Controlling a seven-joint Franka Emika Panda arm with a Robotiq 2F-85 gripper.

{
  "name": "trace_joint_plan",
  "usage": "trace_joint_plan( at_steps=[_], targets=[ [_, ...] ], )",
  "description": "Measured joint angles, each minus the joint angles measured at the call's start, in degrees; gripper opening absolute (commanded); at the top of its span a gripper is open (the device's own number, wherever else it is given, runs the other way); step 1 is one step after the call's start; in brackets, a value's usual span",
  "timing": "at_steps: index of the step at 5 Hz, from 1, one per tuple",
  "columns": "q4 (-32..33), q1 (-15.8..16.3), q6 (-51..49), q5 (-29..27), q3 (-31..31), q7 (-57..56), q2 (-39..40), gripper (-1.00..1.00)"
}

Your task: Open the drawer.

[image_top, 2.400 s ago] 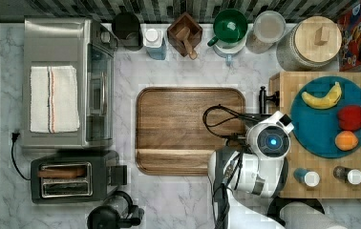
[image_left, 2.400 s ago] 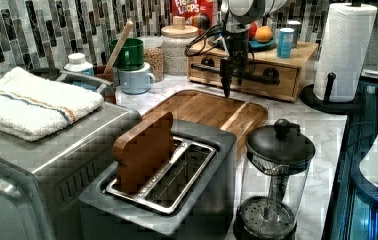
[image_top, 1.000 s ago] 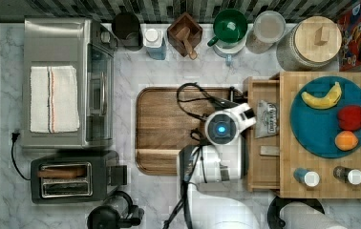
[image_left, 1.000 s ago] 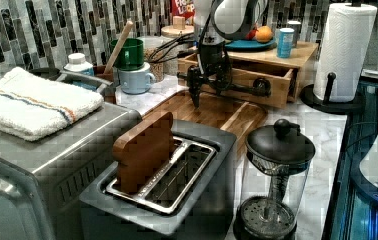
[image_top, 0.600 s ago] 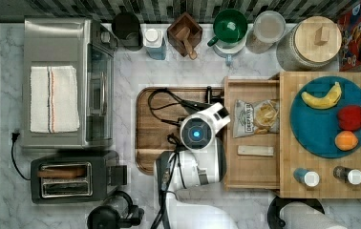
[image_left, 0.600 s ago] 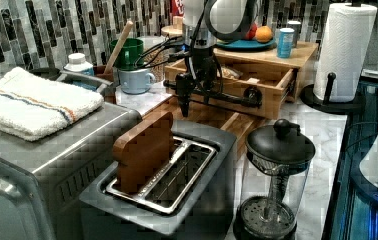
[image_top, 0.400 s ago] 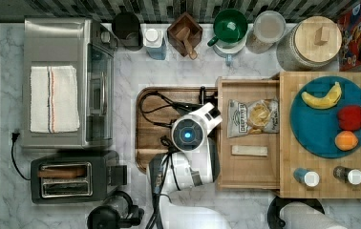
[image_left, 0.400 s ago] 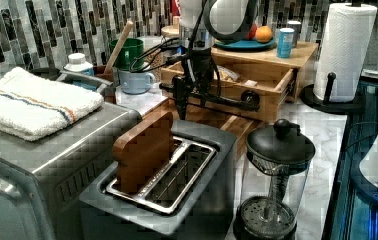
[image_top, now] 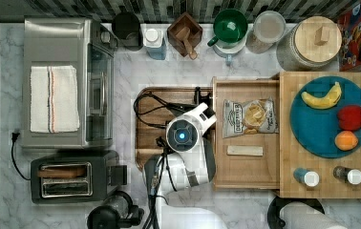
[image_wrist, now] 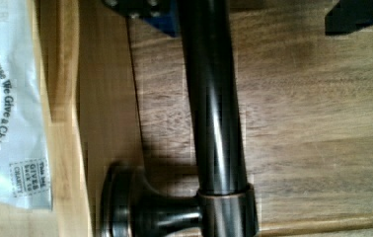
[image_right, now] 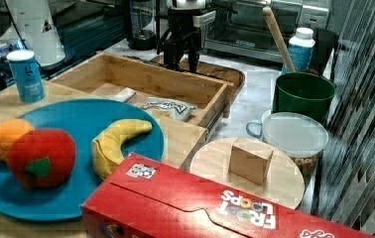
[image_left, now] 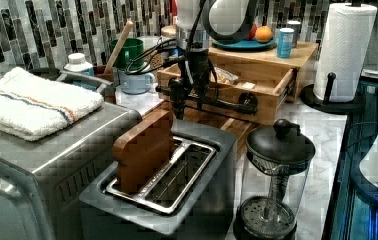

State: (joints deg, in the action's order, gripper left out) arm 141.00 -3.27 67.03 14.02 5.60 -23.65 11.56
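The light-wood drawer stands pulled out from under the butcher-block top, reaching over the brown cutting board. Inside lie a chip bag and a small white bar. Its long black bar handle runs across the front panel. My gripper hangs over the handle and is open. One blue finger sits between the bar and the drawer front, against the bar. The other finger stands well off the bar's far side.
A blue plate with banana, apple and orange sits on the butcher-block top. A toaster and French press stand close to the camera in the left view. A paper towel roll, toaster oven and cups surround them.
The drawer has slid out step by step toward the top view's left, and my gripper moved with the handle over the cutting board. The chip bag and white bar came into sight.
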Motion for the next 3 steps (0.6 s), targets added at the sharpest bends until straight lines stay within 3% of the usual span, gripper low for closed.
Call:
trace_joint_plan(
  at_steps=[3],
  targets=[
    [-0.45, 0.47, -1.01, 0.86, -0.04, 0.00, 0.20, 1.00]
  ],
)
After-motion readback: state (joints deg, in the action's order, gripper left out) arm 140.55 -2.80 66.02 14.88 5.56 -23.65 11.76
